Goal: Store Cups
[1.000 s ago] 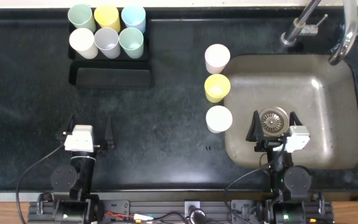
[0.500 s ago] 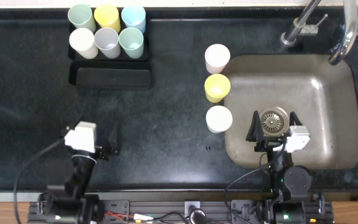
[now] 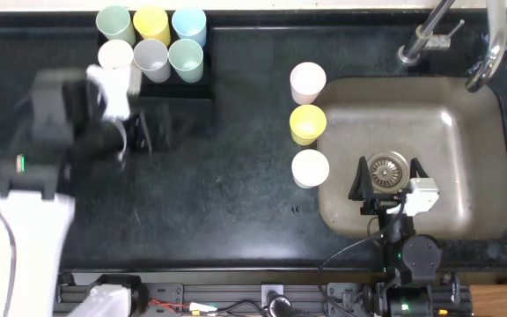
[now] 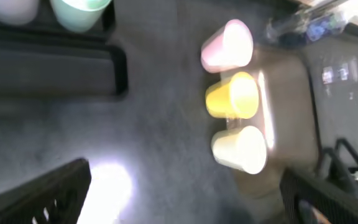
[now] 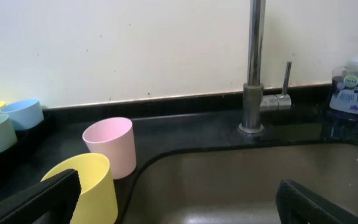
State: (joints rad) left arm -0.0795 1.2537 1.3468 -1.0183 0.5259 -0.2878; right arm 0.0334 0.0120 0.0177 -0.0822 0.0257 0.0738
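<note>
- You are working on a dark countertop (image 3: 236, 194) that runs the full width of the top view
- At your right, a steel sink (image 3: 465, 132) is set into it, its drain (image 3: 387, 170) near the basin's front left part
- Your left arm (image 3: 33, 176) stands raised high over the counter's left side, its wrist by the rack
- The black rack (image 3: 199, 106) sits at the back left; its rear part is packed with the racked cups (image 3: 152, 55), six in two rows of three, and the long front trough holds nothing
- A faucet (image 3: 429, 31) rises behind the sink's back rim
- Your left claw (image 4: 184, 170) hangs lifted over the counter near the rack's trough, fingers spread wide and gripping nothing
- Your right claw (image 3: 386, 172) sits high over the sink around the drain, released as well, nothing between its fingers
- The loose cups stand upright in a row on the counter along the sink's left rim: pink cup (image 3: 307, 82) rearmost, yellow cup (image 3: 307, 123) in the middle, white cup (image 3: 310, 168) nearest you
- A blue soap bottle (image 5: 355, 87) stands beside the faucet
</note>
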